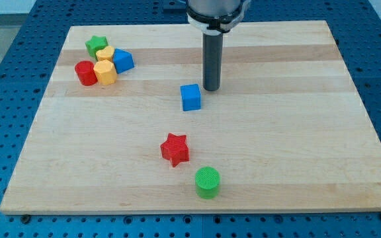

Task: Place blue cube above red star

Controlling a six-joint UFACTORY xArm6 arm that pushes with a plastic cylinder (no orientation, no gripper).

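Observation:
The blue cube (190, 97) sits near the middle of the wooden board (296, 145). The red star (175, 149) lies below it, a little to the view's left, with a clear gap between them. My tip (211, 88) is just to the view's right of the blue cube and slightly above it, close to its upper right corner; I cannot tell whether it touches.
A green cylinder (208, 182) stands below and right of the red star. A cluster at the view's top left holds a green star (96, 45), two yellow blocks (105, 68), a red cylinder (84, 73) and a blue block (122, 60).

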